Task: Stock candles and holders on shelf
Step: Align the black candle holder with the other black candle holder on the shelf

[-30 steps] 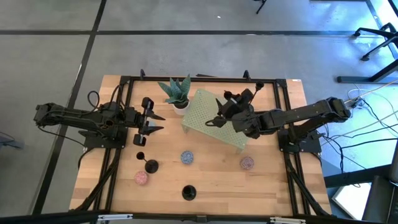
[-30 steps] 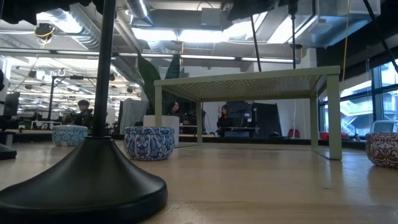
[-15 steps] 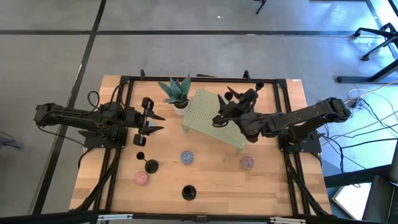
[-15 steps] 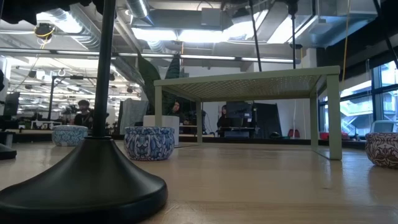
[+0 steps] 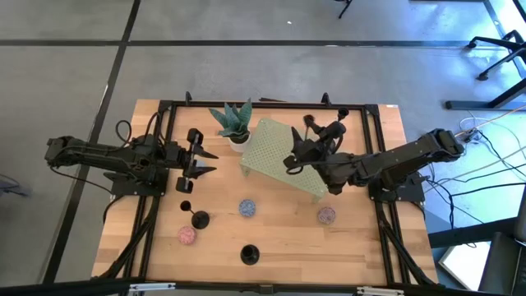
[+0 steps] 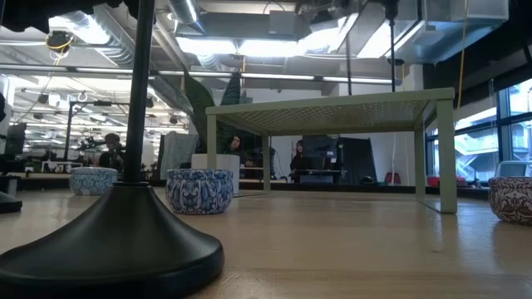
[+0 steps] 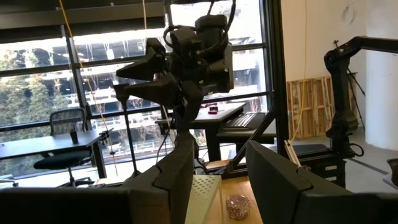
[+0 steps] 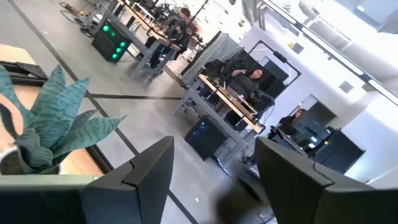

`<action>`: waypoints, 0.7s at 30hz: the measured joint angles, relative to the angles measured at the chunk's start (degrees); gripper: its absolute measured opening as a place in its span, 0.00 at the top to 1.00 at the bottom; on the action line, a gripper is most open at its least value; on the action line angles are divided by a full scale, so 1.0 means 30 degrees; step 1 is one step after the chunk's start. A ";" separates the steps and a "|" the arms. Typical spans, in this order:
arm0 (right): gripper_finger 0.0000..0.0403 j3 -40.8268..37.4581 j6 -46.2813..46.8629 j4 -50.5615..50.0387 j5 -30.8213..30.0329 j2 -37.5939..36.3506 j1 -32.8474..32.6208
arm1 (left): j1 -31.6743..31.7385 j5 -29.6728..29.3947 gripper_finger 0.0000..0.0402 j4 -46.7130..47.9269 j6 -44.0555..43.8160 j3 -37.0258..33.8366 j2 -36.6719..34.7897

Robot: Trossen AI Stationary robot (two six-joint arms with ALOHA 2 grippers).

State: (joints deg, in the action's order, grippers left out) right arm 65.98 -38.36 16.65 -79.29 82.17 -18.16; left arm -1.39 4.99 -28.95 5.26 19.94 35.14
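Note:
The pale green shelf (image 5: 288, 160) stands at mid-table. My right gripper (image 5: 316, 125) is above its far edge, part open beside a black holder (image 7: 127, 137) that stands upright. The holder's stem (image 6: 347, 71) drops behind the shelf top. Two more holders (image 5: 199, 219) (image 5: 249, 253) stand on their disc bases near the front. A blue candle (image 5: 246, 207) and two pink candles (image 5: 187, 235) (image 5: 326, 215) lie on the wood. My left gripper (image 5: 205, 158) waits open, left of the shelf, with nothing between its fingers. My right gripper holds nothing between its two fingers. The fingers come level from the table's near side and lie beside the stem. The holder stands upright on the shelf beside them.
A green plant in a white pot (image 5: 234, 123) stands at the far edge, just left of the shelf. A black frame runs round the tabletop (image 5: 164, 107). People sit at desks in the room beyond the table.
My right gripper has rolled and shifted a little up and toward the table's right edge, still part open. The holder's stem leaned a second ago and now stands upright above the shelf.

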 joint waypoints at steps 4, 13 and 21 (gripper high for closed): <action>0.44 0.0000 -0.1130 0.0648 -0.0730 -0.0007 -0.0005 | -0.0005 0.0000 0.64 0.0000 0.0000 0.0000 0.0000; 0.44 0.0000 -0.4373 0.3286 -0.3555 -0.0021 -0.2091 | -0.0169 -0.0025 0.64 -0.0366 -0.0017 -0.0006 0.0479; 0.44 0.0000 -0.2208 0.3002 -0.3577 -0.0595 -0.5654 | -0.0681 -0.0201 0.64 -0.2535 0.0315 0.1376 0.4167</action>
State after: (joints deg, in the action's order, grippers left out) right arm 65.98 -44.98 25.66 -90.02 80.39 -35.12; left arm -3.43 4.39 -36.55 6.20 24.07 47.64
